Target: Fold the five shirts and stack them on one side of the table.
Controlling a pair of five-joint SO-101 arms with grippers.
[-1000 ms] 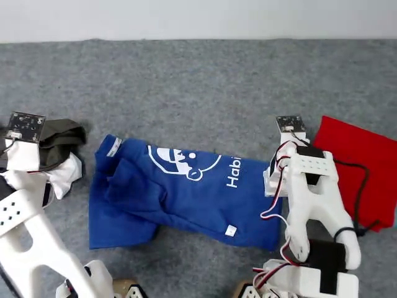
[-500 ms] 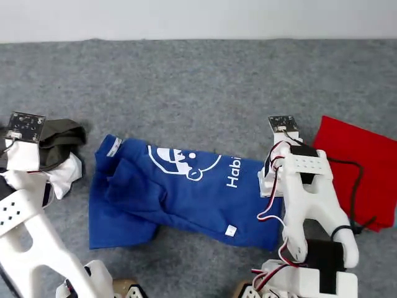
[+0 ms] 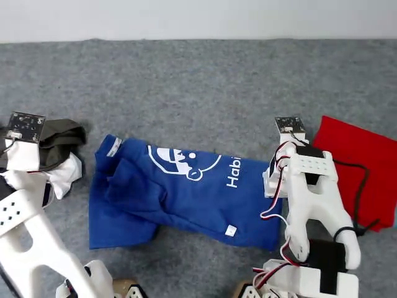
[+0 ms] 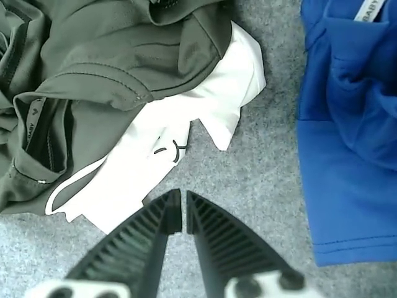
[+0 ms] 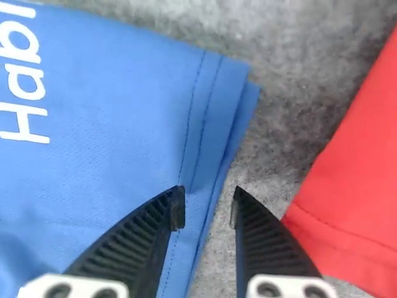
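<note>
A blue shirt [image 3: 180, 192] with white print lies crumpled flat in the middle of the grey carpeted table. A folded red shirt [image 3: 363, 167] lies at the right. At the left, a dark olive shirt [image 3: 62, 138] is heaped over a white shirt [image 3: 67, 174]. My right gripper [image 5: 206, 208] is open and straddles the blue shirt's [image 5: 93, 136] stitched right edge, with the red shirt [image 5: 353, 161] close beside it. My left gripper [image 4: 183, 214] is shut and holds nothing. It hovers over the edge of the white shirt [image 4: 173, 143], next to the olive shirt [image 4: 93, 74].
The right arm [image 3: 313, 192] stands between the blue and red shirts. The left arm [image 3: 25, 217] occupies the front left corner. Bare grey carpet [image 3: 205, 87] stretches across the far half of the table up to a white wall.
The right arm swung slightly left over the blue shirt's edge, then returned to where it was a second ago. The left arm and the shirts have not moved.
</note>
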